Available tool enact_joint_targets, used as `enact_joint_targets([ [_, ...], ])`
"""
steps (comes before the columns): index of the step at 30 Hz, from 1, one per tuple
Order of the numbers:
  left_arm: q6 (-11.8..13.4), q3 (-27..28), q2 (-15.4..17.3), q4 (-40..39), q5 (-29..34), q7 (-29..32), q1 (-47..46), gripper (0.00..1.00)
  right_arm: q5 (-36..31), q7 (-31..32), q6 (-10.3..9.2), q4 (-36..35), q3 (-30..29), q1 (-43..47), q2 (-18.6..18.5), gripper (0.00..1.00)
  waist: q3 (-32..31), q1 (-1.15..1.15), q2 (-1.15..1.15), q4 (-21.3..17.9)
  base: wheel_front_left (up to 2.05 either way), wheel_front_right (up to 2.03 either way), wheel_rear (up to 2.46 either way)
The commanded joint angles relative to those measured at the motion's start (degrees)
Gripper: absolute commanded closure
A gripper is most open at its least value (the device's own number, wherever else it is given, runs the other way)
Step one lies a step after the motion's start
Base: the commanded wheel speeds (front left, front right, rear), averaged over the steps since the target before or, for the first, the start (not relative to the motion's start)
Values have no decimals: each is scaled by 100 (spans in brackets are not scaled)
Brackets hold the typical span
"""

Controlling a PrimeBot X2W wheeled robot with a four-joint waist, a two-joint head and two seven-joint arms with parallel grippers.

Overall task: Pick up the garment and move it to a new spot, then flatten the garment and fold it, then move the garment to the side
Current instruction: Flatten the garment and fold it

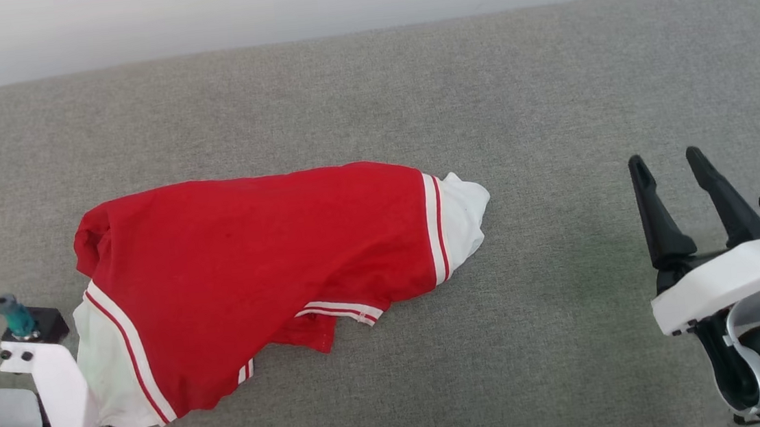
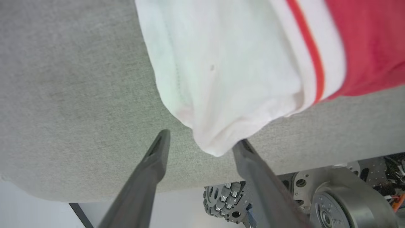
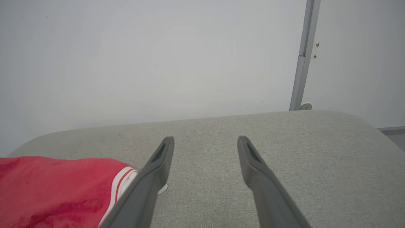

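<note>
**Item 1: left gripper** point(image 2: 202, 139). It is hovering by the near edge of the desk point(image 1: 410, 87), at its left end. Its fingers are standing well apart and clamping nothing. The tip of a white sleeve end is lying between them, seemingly brushing one finger.

**Item 2: garment** point(image 1: 254, 266). It is lying rumpled on the left half of the desk, reaching from the near-left toward the centre. A white sleeve end is showing at each extreme, and striped trim is bunching along the near side.
- Handling, as judged: it is soft, light and limp, likely sagging and folding on itself when lifted, and dragging on the fabric cover. It is not fragile.
- Best holds: the striped bands or the sleeve ends, pinching both layers, one at each end for flattening.

**Item 3: right gripper** point(image 1: 667, 168). It is hovering over the right end of the desk, well apart from the garment. Its fingers are spread wide and it is holding nothing.
</note>
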Motion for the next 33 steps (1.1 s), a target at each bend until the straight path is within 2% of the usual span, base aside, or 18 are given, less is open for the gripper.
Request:
enact_joint_targets([
  [1, 7, 42, -12, -1, -56, -35, 13, 0, 35, 14, -3, -6, 8, 59, -17, 0, -16, 0, 0, 5, 0, 0, 0],
  [8, 169, 341, 73, -95, -204, -114, -155, 0, 78, 102, -2, -61, -3, 149, -51, 0, -65, 0, 0, 72, 0, 0, 0],
  [11, 154, 395, 36, -1, -186, -216, -280, 0, 85, 145, -2, -106, 29, 91, -69, 0, 6, 0, 0, 74, 0, 0, 0],
  [24, 271, 407, -747, 1416, -525, -380, -587, 0, 62, 334, -2, -247, 134, -95, -124, 0, 347, 0, 0, -89, 0, 0, 0],
  [28, 202, 312, -974, 1809, -566, -358, -583, 0, 128, 527, -2, -221, 242, -112, -193, 0, 387, 0, 0, -64, 0, 0, 0],
  [29, 134, 287, -1017, 1856, -568, -370, -610, 100, 136, 596, -3, -205, 286, -124, -238, 0, 399, 0, 0, -41, 0, 0, 0],
  [33, -32, 202, -1164, 1989, -509, -458, -790, 100, 346, 1064, -2, -46, 622, -225, -431, 0, 435, 0, 0, 80, 0, 0, 0],
])
